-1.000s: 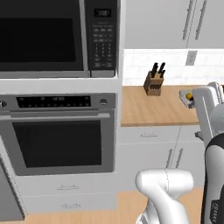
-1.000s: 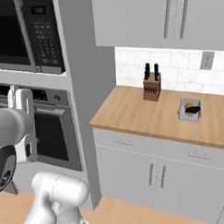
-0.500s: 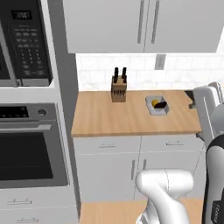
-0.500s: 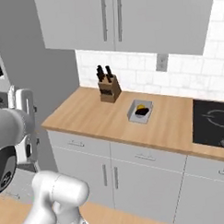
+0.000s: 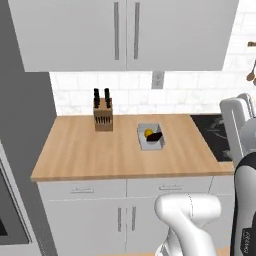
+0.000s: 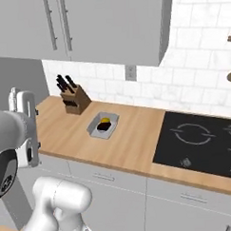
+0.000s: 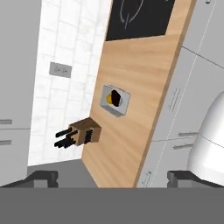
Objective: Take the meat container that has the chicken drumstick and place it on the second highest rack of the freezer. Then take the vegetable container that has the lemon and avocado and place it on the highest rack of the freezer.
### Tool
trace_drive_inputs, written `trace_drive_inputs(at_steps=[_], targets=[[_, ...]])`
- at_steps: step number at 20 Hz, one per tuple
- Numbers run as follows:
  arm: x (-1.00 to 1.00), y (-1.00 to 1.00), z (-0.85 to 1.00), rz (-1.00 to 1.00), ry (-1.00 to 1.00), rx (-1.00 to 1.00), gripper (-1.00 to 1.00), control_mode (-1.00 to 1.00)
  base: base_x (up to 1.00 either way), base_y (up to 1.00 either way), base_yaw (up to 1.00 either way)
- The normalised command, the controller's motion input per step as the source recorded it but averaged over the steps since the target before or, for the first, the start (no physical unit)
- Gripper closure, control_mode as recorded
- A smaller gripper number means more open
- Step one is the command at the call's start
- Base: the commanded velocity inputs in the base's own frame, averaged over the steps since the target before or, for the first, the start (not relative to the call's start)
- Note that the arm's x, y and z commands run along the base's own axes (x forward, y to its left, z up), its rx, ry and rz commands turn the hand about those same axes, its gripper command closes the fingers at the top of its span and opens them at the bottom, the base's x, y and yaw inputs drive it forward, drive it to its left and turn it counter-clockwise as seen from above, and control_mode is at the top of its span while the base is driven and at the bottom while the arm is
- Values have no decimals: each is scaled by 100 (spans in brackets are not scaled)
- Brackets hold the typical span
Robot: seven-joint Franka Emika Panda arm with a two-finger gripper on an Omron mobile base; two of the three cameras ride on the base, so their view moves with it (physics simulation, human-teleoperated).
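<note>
1. Since the earlier pictures the base has driven on, so the microwave has slid out of view, only an edge of the oven still shows and the wooden counter (image 5: pixel 120 150) now fills both base views; the things on it lie as they did.
2. Seen from the hand camera, the gripper (image 7: pixel 111 177) has its two dark fingertips (image 7: pixel 43 177) set wide apart, holding nothing, high above the counter.
3. Bare wood surrounds the vegetable container (image 5: pixel 151 137) on all sides.
4. This shallow grey container holds the lemon (image 5: pixel 148 133) and the dark avocado (image 5: pixel 155 136), touching.
5. It lies well apart from the gripper.
6. A knife block (image 5: pixel 103 115) stands near the tiled wall, and a black cooktop (image 6: pixel 199 144) lies on the container's other side.
</note>
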Motion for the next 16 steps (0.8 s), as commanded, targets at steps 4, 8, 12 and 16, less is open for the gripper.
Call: trace_drive_inputs(at_steps=[4,8,12,16], targets=[[0,0,0,0,0,0,-100,100,52,-39,23],[0,0,0,0,0,0,-100,100,44,-42,32],[0,0,0,0,0,0,-100,100,38,-57,33],[0,0,0,0,0,0,-100,100,41,-49,30]])
